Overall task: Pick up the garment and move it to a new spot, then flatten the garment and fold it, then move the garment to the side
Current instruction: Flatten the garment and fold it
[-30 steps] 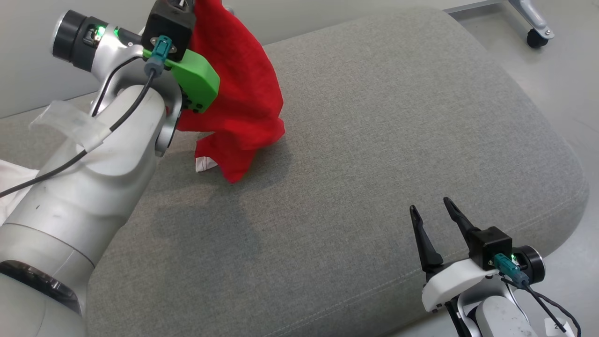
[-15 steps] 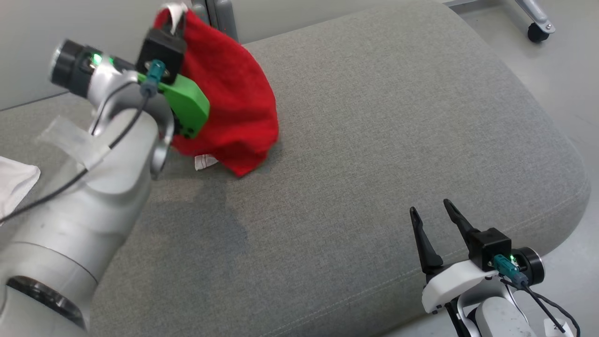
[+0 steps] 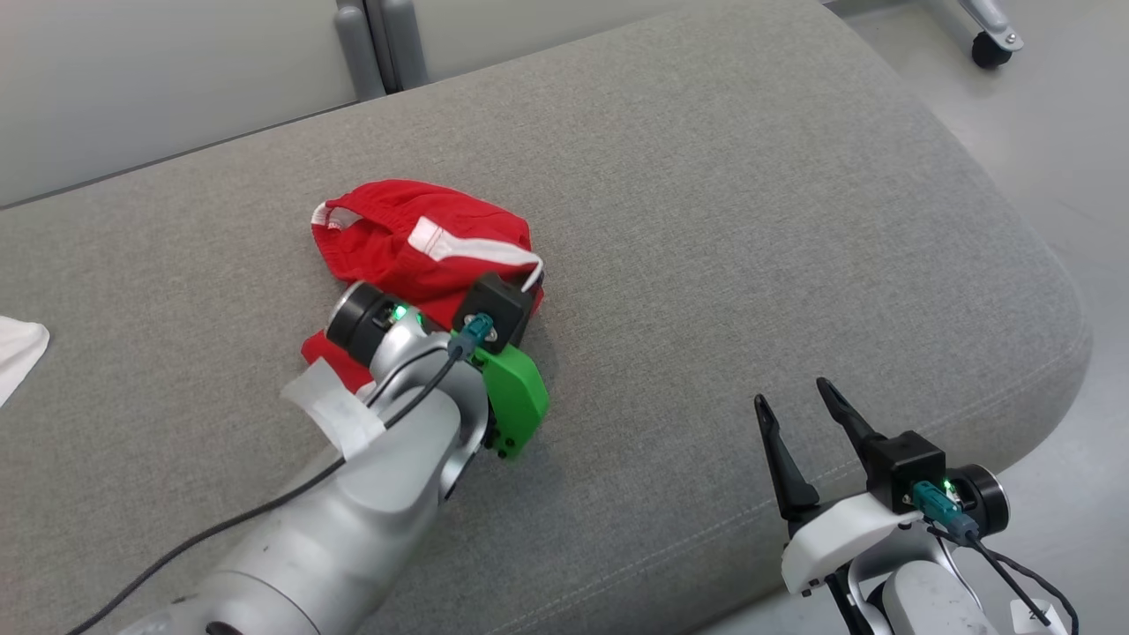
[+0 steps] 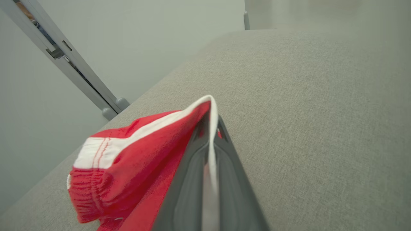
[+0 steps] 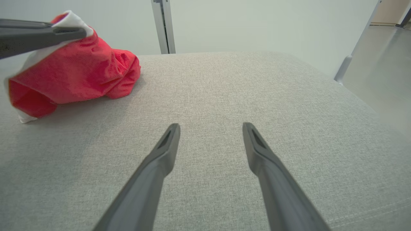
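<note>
On the grey cushion [image 3: 706, 220], left jaws pinch the red garment [image 3: 388, 257] by its white hem, right jaws spread.

Wide-apart right pincer [image 5: 210, 125]; red garment [image 5: 80, 77] beyond

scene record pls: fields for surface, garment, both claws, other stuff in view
surface: grey cushion
garment: red garment with white trim, crumpled in a heap on the cushion, not flattened or folded
left claw: left claw shut on the garment's white-trimmed edge, which is raised above the heap
right claw: right claw open, empty, over bare cushion, apart from the garment
other: white cloth at the head view's left edge; caster wheel on the floor at top right
</note>
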{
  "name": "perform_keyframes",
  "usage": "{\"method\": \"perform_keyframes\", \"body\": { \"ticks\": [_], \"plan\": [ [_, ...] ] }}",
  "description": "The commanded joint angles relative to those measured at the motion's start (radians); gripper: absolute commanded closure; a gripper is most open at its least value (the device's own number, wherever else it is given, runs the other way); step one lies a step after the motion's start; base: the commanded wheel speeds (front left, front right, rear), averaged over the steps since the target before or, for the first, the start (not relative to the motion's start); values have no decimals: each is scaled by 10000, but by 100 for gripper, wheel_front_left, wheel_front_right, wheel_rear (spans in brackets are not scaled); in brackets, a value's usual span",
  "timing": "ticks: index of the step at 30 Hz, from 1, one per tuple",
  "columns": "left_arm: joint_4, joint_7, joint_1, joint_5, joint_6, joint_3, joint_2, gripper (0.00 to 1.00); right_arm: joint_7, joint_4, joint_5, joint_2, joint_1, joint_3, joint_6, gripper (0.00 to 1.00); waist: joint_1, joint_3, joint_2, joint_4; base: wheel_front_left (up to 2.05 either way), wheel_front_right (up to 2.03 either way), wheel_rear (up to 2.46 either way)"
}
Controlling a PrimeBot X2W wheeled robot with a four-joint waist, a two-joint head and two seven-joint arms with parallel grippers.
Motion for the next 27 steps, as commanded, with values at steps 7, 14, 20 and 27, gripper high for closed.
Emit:
{"method": "perform_keyframes", "body": {
  "ticks": [7,14,20,27],
  "plan": [
    [300,143,1101,-347,-486,-707,-136,100,-23,5,80,-20,-195,119,-3,0,0,226,-1,-261,0,0,0],
    [-1,317,1518,-946,-278,-998,-119,56,41,-48,-79,-19,-549,403,-3,0,0,353,-1,-92,0,0,0],
    [-448,159,1490,-1325,-6,-1171,-123,0,259,-146,-385,-154,-1000,728,-3,0,0,166,-1,549,0,0,0],
    [-1199,4,1883,-1287,269,-1350,-124,0,628,-361,-421,-632,-1461,1161,-3,0,0,-208,-1,1871,0,0,0]
  ]
}}
